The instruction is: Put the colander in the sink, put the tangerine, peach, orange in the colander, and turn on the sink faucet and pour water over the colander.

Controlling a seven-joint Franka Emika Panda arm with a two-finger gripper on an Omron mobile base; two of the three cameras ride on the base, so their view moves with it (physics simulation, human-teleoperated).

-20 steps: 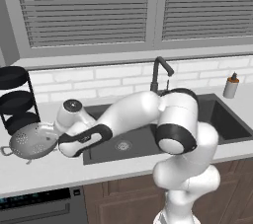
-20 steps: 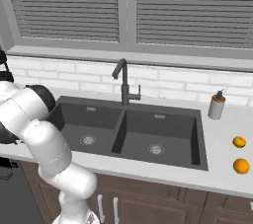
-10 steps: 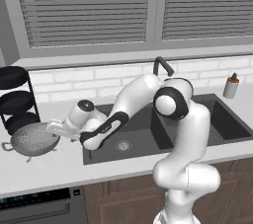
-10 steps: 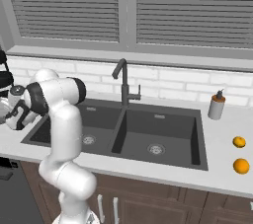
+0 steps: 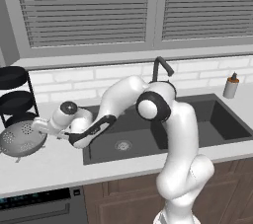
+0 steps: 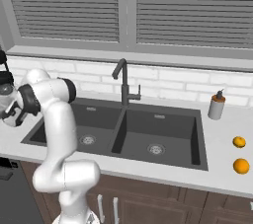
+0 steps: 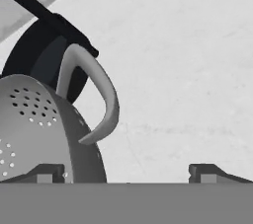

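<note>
My fingers: my gripper is spread wide and holds nothing; the two tips sit apart with bare counter between them.

Handle: the colander's near loop handle lies just ahead of my left tip, arching over the gap's left side, not yet between the tips.

Bowl: the colander stands upright on the counter, left of the sink, against the black rack.

Bearing: it lies ahead and left of my hand, very near.

Judgement: I should shift left to bracket the rim or handle.

Fruit: two orange fruits wait far right, close together.
</note>
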